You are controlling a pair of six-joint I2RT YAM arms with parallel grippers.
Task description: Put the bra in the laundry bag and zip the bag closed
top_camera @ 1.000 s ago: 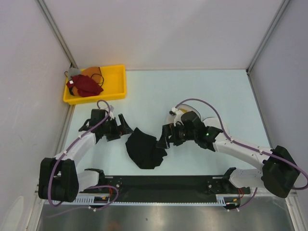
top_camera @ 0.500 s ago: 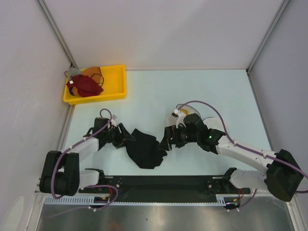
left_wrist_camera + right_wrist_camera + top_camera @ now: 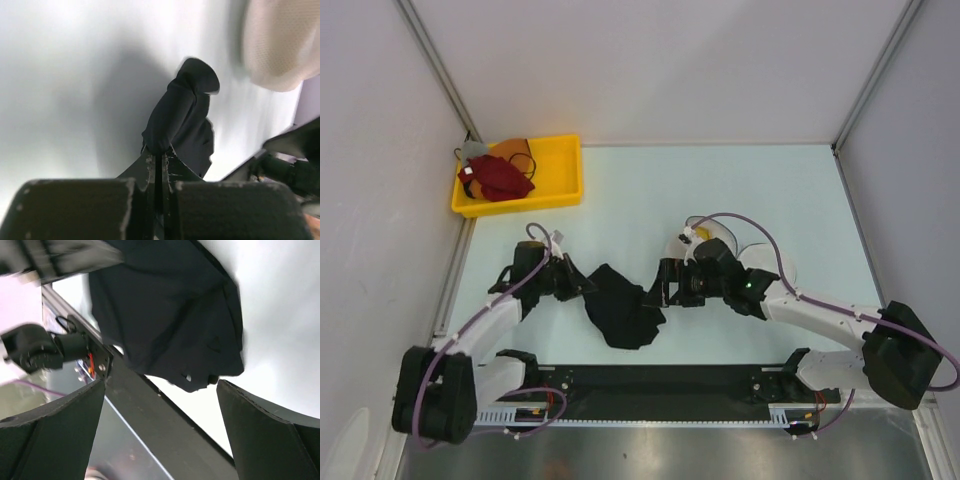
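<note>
Two claws at the bra (image 3: 620, 312), one per side. Bra = black crumpled heap on the tabletop (image 3: 720, 185), close to the near edge, a bit left of mid.

Left claw (image 3: 587, 290) is at the bra's left edge, jaws clamped down on a fold of the black fabric. Its wrist cam agrees: fingers (image 3: 140, 172) nearly meet w/ cloth pinched between. The rest of the bra (image 3: 186, 117) runs away from the tips over the pale surface.

Right claw (image 3: 658, 292) sits at the bra's right edge, jaws spread wide, nothing gripped. Whether a fingertip touches the fabric: can't tell. Its wrist cam has both fingers (image 3: 55, 440) far apart at the lower corners of the frame, w/ the bra (image 3: 165, 310) beyond them.

Bag (image 3: 767, 256): white mesh, on the tabletop right of mid, mostly hidden behind the right arm, just beside its wrist. It lies apart from the bra. Left wrist cam shows the bag (image 3: 280, 45) as a blurred pale mesh dome. Open or zipped: can't tell.

Yellow bin (image 3: 555, 170) at far left corner, red cloth (image 3: 500, 178) + other bits inside.
</note>
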